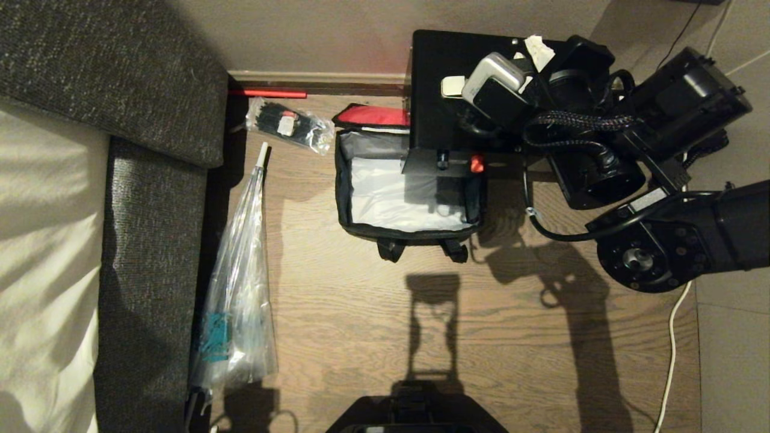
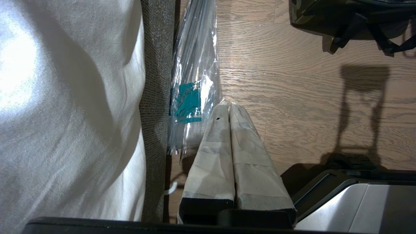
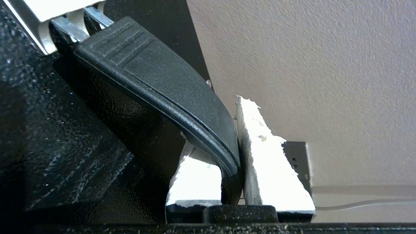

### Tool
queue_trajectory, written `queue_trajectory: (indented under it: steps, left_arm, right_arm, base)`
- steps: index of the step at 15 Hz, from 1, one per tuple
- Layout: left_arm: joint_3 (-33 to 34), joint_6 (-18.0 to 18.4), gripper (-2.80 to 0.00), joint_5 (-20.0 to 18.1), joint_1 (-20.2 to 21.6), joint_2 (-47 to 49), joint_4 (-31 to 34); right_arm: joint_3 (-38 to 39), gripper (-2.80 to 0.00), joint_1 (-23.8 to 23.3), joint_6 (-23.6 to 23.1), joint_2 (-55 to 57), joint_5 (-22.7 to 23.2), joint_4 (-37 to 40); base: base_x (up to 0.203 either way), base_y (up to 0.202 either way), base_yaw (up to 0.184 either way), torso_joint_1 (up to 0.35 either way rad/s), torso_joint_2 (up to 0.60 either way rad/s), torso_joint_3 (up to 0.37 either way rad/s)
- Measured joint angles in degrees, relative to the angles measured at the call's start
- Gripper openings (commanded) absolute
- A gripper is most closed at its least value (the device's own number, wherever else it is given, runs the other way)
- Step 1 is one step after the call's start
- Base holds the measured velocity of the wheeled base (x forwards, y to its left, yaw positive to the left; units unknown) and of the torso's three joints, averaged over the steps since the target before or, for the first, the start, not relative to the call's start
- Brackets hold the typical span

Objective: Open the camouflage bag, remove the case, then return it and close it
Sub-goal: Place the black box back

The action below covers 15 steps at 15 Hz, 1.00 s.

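Note:
The camouflage bag (image 1: pixel 344 186) stands open on the wooden floor, its red flap folded back and its pale lining bare. The case (image 1: pixel 451 78), a flat black box, hangs above the bag's back right corner and covers part of the opening. My right gripper (image 3: pixel 233 143) is shut on the case's black strap handle (image 3: pixel 156 78), one taped finger (image 3: pixel 266 162) on each side of it. My left gripper (image 2: pixel 229 105) is shut with nothing in it, parked low beside the plastic umbrella, far from the bag (image 2: pixel 312 16).
A long clear plastic umbrella (image 1: pixel 237 288) lies along the grey upholstered edge (image 1: pixel 150 252) on the left. A small plastic packet (image 1: pixel 289 123) lies behind it near the wall. A white cable (image 1: pixel 671 349) runs down the floor on the right. My base (image 1: pixel 415 415) is at the near edge.

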Motion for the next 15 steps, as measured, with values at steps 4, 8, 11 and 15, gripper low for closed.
queue_trajectory:
  steps: [4, 8, 11, 15]
  left_arm:
    - [0.0, 0.04, -2.8, 0.01, 0.0, 0.0, 0.0]
    - [0.0, 0.02, -2.8, -0.01, 0.0, 0.0, 0.0]
    - [0.0, 0.02, -2.8, -0.01, 0.0, 0.0, 0.0]
    - [0.0, 0.0, -2.8, 0.01, 0.0, 0.0, 0.02]
  right_arm:
    - [-1.72, -2.8, 2.5, -0.52, 2.07, -1.03, -0.11]
    - [-4.3, -2.8, 5.38, -1.64, 4.47, -3.04, -0.17]
    - [-5.87, -2.8, 7.24, -2.4, 6.29, -3.9, 0.03]
    - [-8.29, -2.8, 9.53, -2.79, 8.48, -5.8, 0.09]
  base:
    - [0.0, 0.0, 0.0, 0.0, 0.0, 0.0]
    - [0.0, 0.0, 0.0, 0.0, 0.0, 0.0]
    - [0.0, 0.0, 0.0, 0.0, 0.0, 0.0]
    - [0.0, 0.0, 0.0, 0.0, 0.0, 0.0]
